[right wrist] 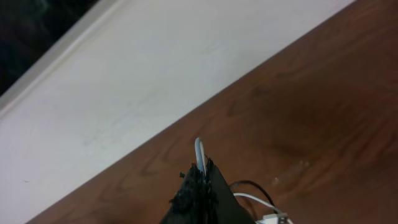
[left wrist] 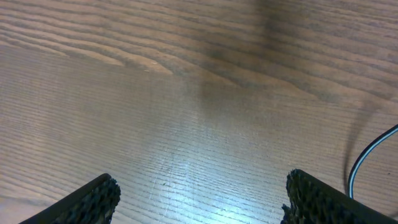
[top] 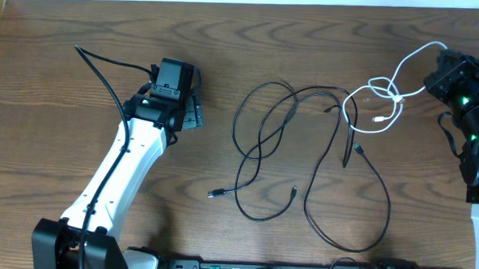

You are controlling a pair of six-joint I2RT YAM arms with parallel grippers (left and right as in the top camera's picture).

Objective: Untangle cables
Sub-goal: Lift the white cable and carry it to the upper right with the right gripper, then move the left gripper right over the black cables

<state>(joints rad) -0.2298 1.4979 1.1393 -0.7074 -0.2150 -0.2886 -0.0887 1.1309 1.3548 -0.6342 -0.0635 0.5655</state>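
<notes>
Wood-grain table (top: 59,48) fills the overhead view. We see the left tool (left wrist: 199,198) spread wide over bare wood, well apart from the cords and holding nothing. At the far right, the right tool (right wrist: 198,180) is clamped on the white cable (top: 397,98), whose end pokes up between its fingers. Mid-table lie two black cables (top: 234,125), thin and limp, in several loops that cross one another; the shorter white cable overlaps their right-hand loop. We judge the main risk to be a pull on the white cable dragging or tightening the black loops, since nothing pins them. The thin cord could also slip from the pinch. A small plug (top: 213,194) lies at the loops' lower left.
</notes>
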